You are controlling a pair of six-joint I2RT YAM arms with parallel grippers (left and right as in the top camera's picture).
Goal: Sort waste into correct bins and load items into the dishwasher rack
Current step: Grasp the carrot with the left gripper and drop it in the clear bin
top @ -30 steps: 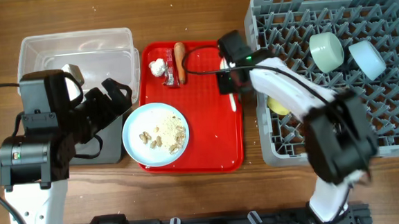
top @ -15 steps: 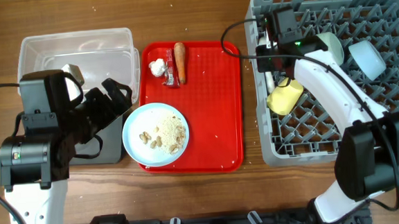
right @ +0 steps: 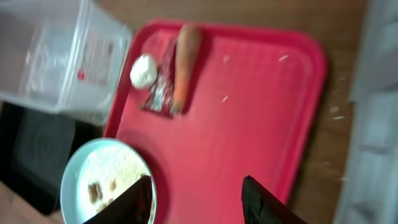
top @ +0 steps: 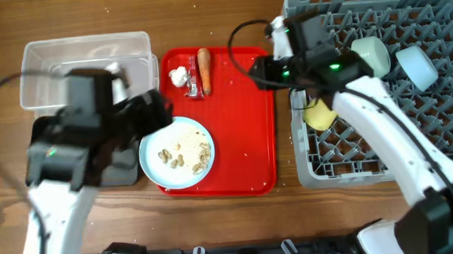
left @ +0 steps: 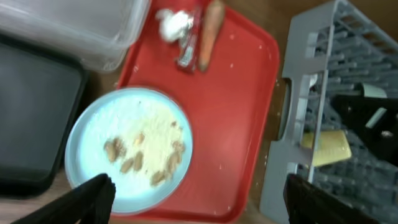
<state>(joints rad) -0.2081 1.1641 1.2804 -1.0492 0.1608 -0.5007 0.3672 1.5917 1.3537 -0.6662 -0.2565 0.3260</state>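
Observation:
The pale blue plate [top: 177, 151] with beige food scraps [top: 185, 151] sits at the front left of the red serving tray [top: 243, 134]. A white tissue [top: 178, 76], red wrapper [top: 193, 86] and carrot piece [top: 204, 69] lie at the tray's back. My left gripper [top: 153, 114] is open above the plate's left edge; its wrist view shows the plate [left: 127, 149] between open fingers [left: 202, 199]. My right gripper [top: 266, 65] is open and empty [right: 199, 202] over the tray's right side. The mint bowl [top: 370, 57], light blue bowl [top: 417, 66] and yellow cup [top: 320, 113] are in the rack [top: 386, 157]. The spoon is hidden.
The clear tub [top: 84, 57] stands at the back left. The black tray [left: 34, 118] lies in front of it, mostly under my left arm in the overhead view. The rack's grey wall [left: 292, 143] stands right beside the red tray.
My right gripper went from the tray to the rack, then swung back to the tray's right edge; the spoon is gone from the tray. My left arm has moved right toward the plate.

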